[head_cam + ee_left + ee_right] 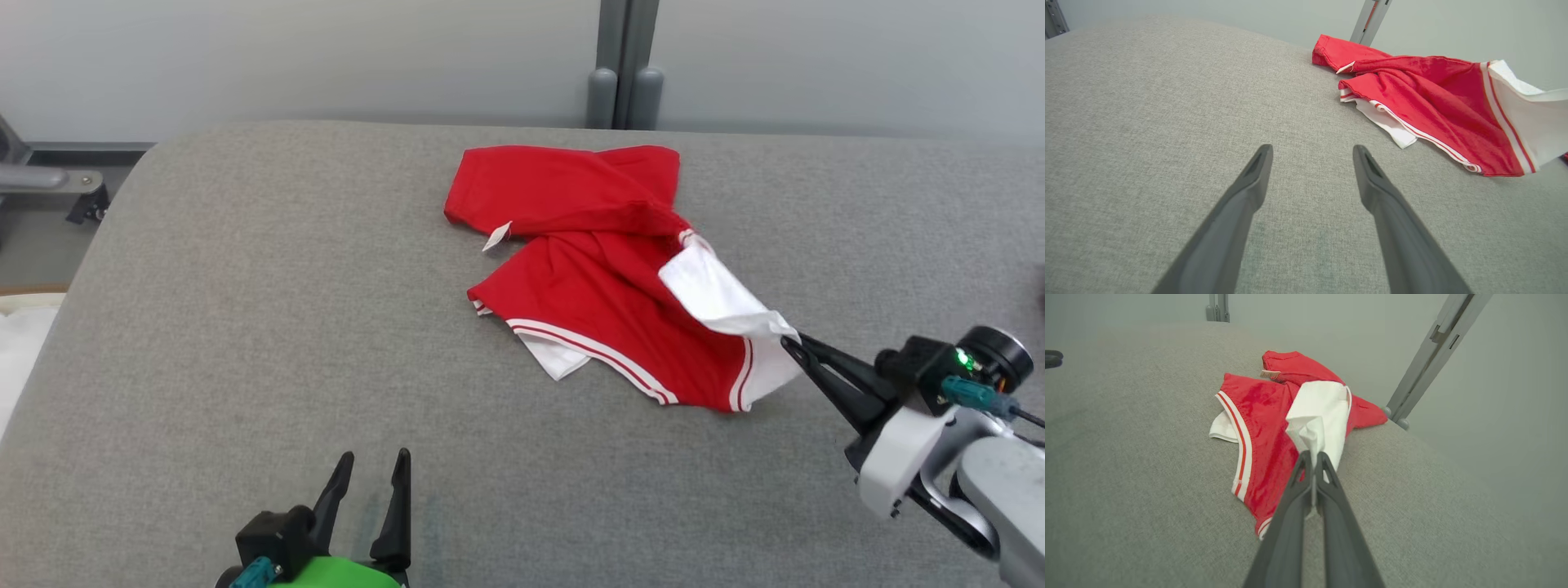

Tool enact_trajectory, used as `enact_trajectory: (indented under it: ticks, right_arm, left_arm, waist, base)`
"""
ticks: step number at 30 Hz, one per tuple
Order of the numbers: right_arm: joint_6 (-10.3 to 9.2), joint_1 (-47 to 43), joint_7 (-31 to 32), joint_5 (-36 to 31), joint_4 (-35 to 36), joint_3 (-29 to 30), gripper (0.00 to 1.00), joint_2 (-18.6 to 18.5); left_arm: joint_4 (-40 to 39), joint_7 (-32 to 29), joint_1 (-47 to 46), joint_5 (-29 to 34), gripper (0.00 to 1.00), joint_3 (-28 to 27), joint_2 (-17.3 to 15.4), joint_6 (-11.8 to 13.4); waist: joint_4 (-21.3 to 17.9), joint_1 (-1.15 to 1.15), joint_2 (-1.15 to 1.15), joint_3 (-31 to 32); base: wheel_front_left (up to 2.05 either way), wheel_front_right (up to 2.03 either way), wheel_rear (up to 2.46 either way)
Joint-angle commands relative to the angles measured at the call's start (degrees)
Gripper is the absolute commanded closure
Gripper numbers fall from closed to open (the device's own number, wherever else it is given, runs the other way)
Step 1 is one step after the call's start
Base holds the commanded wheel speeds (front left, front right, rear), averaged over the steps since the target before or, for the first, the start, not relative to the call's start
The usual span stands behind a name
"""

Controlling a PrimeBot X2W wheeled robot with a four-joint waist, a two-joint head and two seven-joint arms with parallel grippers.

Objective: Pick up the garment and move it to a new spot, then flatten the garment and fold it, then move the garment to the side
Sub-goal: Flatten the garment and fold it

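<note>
The garment is a crumpled red piece with white trim and white panels, lying on the grey padded table right of centre. My right gripper is shut on a white corner of the garment, lifting that corner off the surface toward the right. The rest of the cloth still rests on the table. My left gripper stands open low at the front left, well apart from the cloth, with nothing between its fingers.
A grey post rises behind the table's far edge, against a pale wall. Metal hardware sits off the table's left end. Wide bare table surface lies left of and in front of the garment.
</note>
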State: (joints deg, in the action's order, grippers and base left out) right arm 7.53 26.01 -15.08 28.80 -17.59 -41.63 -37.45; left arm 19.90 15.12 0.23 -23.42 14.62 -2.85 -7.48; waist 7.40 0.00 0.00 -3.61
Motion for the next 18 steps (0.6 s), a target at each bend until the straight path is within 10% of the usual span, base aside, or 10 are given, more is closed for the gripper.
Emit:
enact_trajectory:
  ticks: [1,7,10,18]
  right_arm:
    - [-0.10,-2.24,-0.10,-0.74,-0.41,2.05,1.00,-0.19]
    - [-0.09,-9.93,-0.10,-5.23,-1.10,10.83,1.00,1.91]
    - [-0.09,-12.95,-0.10,-6.48,-1.44,15.22,0.00,4.26]
    - [-0.09,-18.72,-0.10,-10.66,2.07,26.11,0.00,12.10]
  left_arm:
    - [-0.20,0.01,-0.13,0.66,0.00,-0.43,-0.15,-0.01]
    - [-0.09,0.02,-1.17,0.97,0.00,-0.45,-0.16,-0.01]
    - [0.11,0.02,-1.19,0.69,0.00,-0.24,-0.15,-0.01]
    - [0.38,0.01,-0.72,0.45,0.00,-0.14,-0.16,-0.01]
  waist:
    - [-1.12,0.00,0.00,-0.08]
    - [-2.43,0.00,0.00,-0.48]
    - [-2.79,0.00,0.00,-0.49]
    - [-3.43,0.00,0.00,-0.20]
  base:
    - [0.00,0.00,0.00]
    - [0.00,0.00,0.00]
    - [0.00,0.00,0.00]
    - [0.00,0.00,0.00]
